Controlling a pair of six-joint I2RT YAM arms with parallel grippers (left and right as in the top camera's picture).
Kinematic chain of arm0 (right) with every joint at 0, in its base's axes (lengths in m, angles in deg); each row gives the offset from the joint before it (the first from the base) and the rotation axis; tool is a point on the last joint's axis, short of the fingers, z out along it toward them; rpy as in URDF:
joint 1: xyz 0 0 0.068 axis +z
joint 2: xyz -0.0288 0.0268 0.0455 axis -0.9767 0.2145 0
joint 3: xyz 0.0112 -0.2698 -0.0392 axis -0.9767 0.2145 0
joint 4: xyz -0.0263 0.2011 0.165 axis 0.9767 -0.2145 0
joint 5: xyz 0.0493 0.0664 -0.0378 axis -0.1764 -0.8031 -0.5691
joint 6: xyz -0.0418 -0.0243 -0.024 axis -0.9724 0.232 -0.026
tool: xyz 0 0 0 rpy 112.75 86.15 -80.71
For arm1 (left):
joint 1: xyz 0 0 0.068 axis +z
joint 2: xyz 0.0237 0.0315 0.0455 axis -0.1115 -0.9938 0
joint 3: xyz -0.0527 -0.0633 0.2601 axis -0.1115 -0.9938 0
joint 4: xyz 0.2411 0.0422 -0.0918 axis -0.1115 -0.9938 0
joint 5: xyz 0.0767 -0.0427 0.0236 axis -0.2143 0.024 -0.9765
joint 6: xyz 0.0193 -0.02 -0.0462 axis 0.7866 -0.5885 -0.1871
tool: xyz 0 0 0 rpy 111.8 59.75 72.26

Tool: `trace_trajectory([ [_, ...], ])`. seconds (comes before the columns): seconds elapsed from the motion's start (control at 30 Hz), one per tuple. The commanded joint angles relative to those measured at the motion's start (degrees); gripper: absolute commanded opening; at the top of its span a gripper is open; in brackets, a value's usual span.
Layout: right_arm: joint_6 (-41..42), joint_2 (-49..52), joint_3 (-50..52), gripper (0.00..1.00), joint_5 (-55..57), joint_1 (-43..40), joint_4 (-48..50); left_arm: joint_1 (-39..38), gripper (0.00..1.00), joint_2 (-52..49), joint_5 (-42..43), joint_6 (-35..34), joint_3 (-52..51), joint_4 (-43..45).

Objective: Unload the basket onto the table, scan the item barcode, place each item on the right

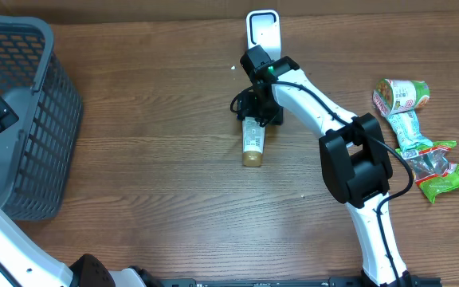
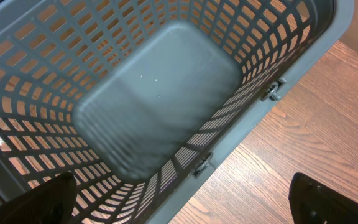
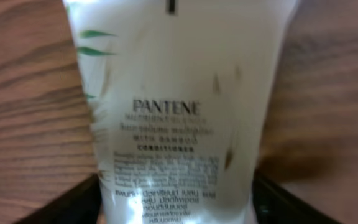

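Well, the wooden surface spreads under everything. Biggest on it is the grey basket, far to the left of the scanner. My left jaws hang above its bare floor, spread as wide as they go, with nothing between them. My right arm reaches in from the right of the scanner and ends just in front of it. The food packets, green and white, lie in a loose pile well to the right of the scanner. The scanner itself is white. Just in front of it lies the conditioner tube, flat on the surface, its brown cap pointing away from the scanner. My right jaws stand on either side of the tube's end nearest the scanner; I cannot tell whether they press it or stand clear. The tube's printed label faces my right wrist camera.
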Motion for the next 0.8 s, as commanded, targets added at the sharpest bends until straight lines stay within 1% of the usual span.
trace_trajectory([
  [0.0, 5.6, -0.2, 0.3, 0.81, 1.9, -0.1, -1.0, 0.0, 1.0, 0.4, 0.2, -0.4, 0.7, 0.2],
  [0.1, 5.5, -0.2, -0.1, 0.79, 1.9, -0.8, -1.5, 0.0, 1.0, 0.4, 0.2, -0.4, 0.7, 0.2],
  [0.23, 5.5, -0.2, -0.1, 0.72, 1.8, -2.1, -1.8, 0.0, 1.0, 0.4, 0.2, -0.4, 0.7, 0.2],
  [0.27, 4.1, -0.2, -0.1, 0.69, 1.1, -2.9, -1.7, 0.0, 1.0, 0.4, 0.2, -0.4, 0.7, 0.2],
  [0.47, -3.0, -0.2, -0.1, 0.64, -5.4, -5.2, -1.8, 0.0, 1.0, 0.4, 0.2, -0.4, 0.7, 0.2],
  [0.67, -5.1, -0.4, -2.1, 0.64, -5.5, -7.7, -7.1, 0.0, 1.0, 0.4, 0.2, -0.4, 0.7, 0.2],
  [0.77, -7.8, -0.5, -5.9, 0.74, -5.5, -9.3, -13.5, 0.0, 1.0, 0.4, 0.2, -0.4, 0.7, 0.2],
])
